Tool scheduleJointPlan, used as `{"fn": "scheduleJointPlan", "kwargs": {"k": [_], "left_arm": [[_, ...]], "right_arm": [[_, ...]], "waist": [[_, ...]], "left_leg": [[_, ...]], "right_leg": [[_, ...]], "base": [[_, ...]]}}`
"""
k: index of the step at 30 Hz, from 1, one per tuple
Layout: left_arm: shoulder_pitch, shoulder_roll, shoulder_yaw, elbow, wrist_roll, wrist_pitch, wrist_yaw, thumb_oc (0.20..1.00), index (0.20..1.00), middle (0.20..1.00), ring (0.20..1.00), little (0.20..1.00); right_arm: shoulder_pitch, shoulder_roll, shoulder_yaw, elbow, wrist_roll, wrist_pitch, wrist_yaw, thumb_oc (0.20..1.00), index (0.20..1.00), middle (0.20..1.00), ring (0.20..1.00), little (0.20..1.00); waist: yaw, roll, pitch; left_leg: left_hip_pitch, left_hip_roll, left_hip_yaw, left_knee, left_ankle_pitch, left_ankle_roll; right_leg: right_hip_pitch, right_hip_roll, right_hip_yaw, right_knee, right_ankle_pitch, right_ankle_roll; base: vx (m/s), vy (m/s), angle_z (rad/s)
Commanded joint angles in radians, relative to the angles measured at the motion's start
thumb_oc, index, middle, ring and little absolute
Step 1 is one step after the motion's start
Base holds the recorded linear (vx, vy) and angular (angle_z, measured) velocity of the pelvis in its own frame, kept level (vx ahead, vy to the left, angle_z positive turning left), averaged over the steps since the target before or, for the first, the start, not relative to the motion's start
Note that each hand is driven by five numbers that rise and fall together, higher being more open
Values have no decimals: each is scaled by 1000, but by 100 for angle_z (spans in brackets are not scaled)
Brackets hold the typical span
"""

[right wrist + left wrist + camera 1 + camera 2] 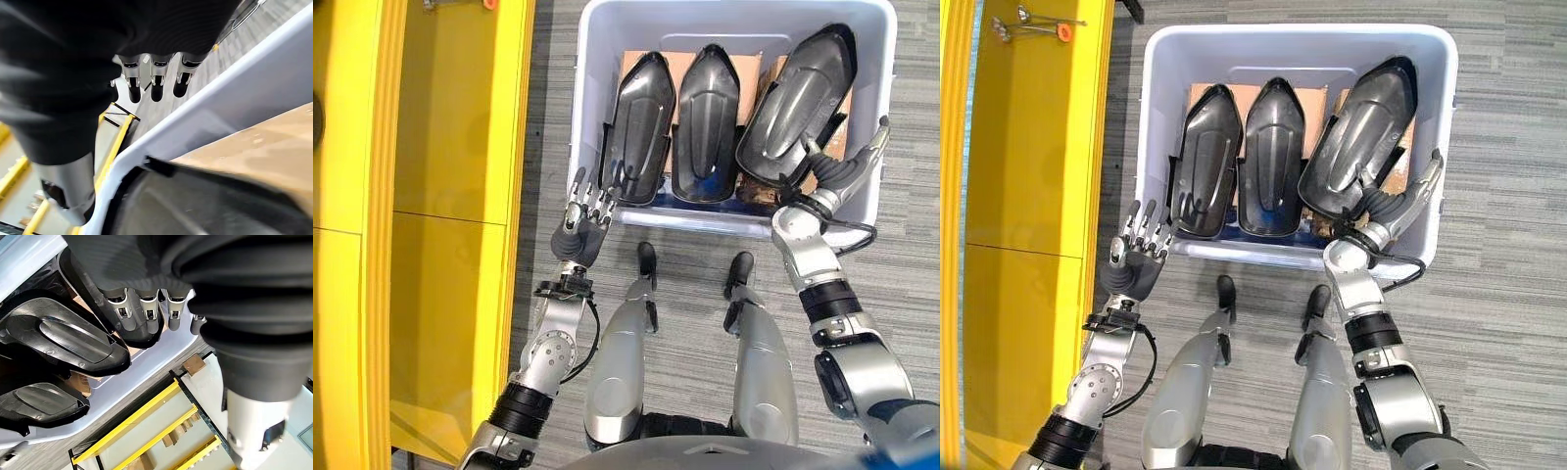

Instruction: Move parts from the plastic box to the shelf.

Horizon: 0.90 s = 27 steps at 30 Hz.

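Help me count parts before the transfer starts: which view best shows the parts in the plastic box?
The right eye view: all three dark parts stand side by side in the plastic box, unclipped. The left eye view matches it nearly. The left wrist view catches three parts' ends; the right wrist view, one edge.

Setting: workshop or parts store | Evidence: yellow shelf [450, 196] at 9 o'clock; black moulded parts [705, 127] held in plastic box [724, 15]; grey carpet tiles [911, 245] laid underfoot.
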Motion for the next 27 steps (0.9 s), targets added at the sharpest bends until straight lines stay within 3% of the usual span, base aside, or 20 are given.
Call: {"fn": "scheduleJointPlan", "kwargs": {"k": [1,3,6,9,12,14,19,21,27], "left_arm": [[33,2,-11,-54,-21,-46,-42,1000,1000,1000,1000,1000],[32,6,-2,-39,-32,-38,-62,1000,1000,1000,1000,1000],[25,7,1,-26,-29,-18,-75,1000,1000,1000,1000,1000],[15,16,3,-22,7,-4,-70,1000,1000,1000,1000,1000],[11,17,4,-21,3,1,-65,1000,1000,1000,1000,1000],[0,17,4,-11,12,8,-64,1000,1000,1000,1000,1000],[-27,25,1,7,18,26,-65,1000,1000,1000,1000,1000],[-36,24,-4,5,17,33,-57,1000,1000,1000,1000,1000],[-36,31,-25,-19,27,22,-33,1000,1000,1000,1000,1000]], "right_arm": [[1,-37,-10,-61,-24,-4,59,1000,1000,1000,1000,1000],[-7,-46,30,-4,-16,46,193,1000,1000,1000,1000,1000],[-17,-47,76,61,70,52,223,1000,1000,1000,1000,1000],[-13,-30,58,131,308,4,281,1000,1000,1000,1000,1000],[-16,-27,55,189,290,-17,330,1000,1000,1000,1000,1000],[-36,-24,58,240,298,9,332,1000,1000,1000,1000,1000],[-107,-40,30,373,438,4,318,1000,1000,1000,1000,1000],[-131,-52,0,427,482,-23,239,1000,1000,1000,1000,1000],[-132,-53,-26,406,442,-86,194,1000,1000,1000,1000,1000]], "waist": [[-3,42,-37],[2,39,-37],[10,32,-37],[17,25,-37],[23,25,-37],[30,28,-37],[46,34,-37],[51,37,-37],[46,41,-37]], "left_leg": [[-60,25,-23,44,12,-12],[-67,24,-25,52,11,-14],[-72,27,-26,63,6,-15],[-79,27,-34,71,3,-15],[-79,28,-38,72,1,-14],[-79,25,-40,76,0,-12],[-86,21,-46,92,-5,-11],[-94,20,-49,101,-8,-10],[-108,19,-47,103,-10,-6]], "right_leg": [[9,-65,-38,14,10,45],[4,-68,-40,20,7,42],[5,-73,-47,26,4,43],[3,-72,-54,33,2,44],[4,-71,-57,37,-3,44],[7,-74,-61,43,-4,44],[6,-81,-70,57,-7,45],[0,-83,-71,67,-10,46],[-15,-77,-66,70,-10,46]], "base": [[29,71,-8],[10,10,-8],[19,-40,2],[21,-53,4],[17,-24,12],[32,-20,7],[26,-19,6],[0,0,0],[5,3,3]]}}
